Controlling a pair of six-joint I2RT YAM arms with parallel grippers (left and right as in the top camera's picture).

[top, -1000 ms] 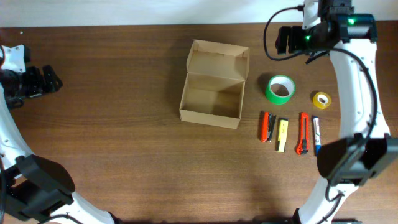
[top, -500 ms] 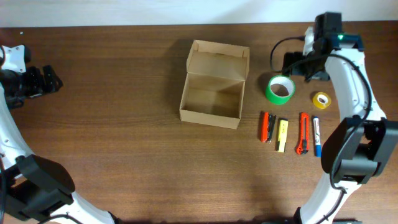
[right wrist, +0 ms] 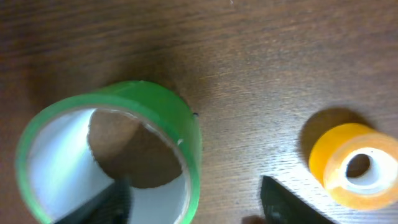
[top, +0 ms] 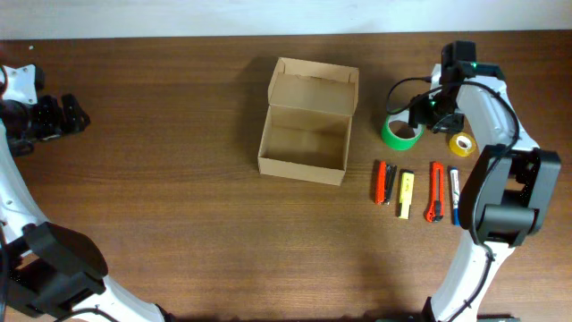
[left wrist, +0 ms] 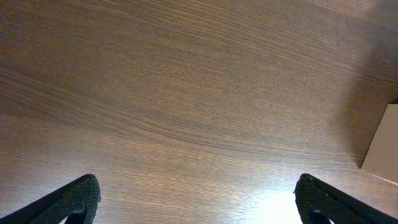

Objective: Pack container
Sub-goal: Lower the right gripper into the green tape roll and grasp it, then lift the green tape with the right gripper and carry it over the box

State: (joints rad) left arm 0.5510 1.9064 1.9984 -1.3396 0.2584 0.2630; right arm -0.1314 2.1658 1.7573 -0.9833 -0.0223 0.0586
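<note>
The container (top: 304, 163), a tan cardboard box with its flap lid standing open at the back, sits mid-table; its corner (left wrist: 382, 146) shows in the left wrist view. A green tape roll (top: 400, 131) lies to its right. My right gripper (top: 422, 114) is down at that roll. In the right wrist view it (right wrist: 199, 202) stands open astride the roll's green wall (right wrist: 186, 134), one finger inside the ring, the other outside and apart from it. My left gripper (top: 71, 116) hangs open over bare wood at the far left edge, nothing between its fingertips (left wrist: 78, 198).
A small yellow tape roll (top: 462, 143) lies just right of the green one, also near my outer finger (right wrist: 354, 165). Below the rolls lie a red tool (top: 384, 182), a yellow marker (top: 405, 194), a red cutter (top: 435, 203) and a blue-capped pen (top: 455, 195).
My right arm came down from above and behind to the green roll, and its jaws have narrowed around the roll's wall. The left arm has not moved.
</note>
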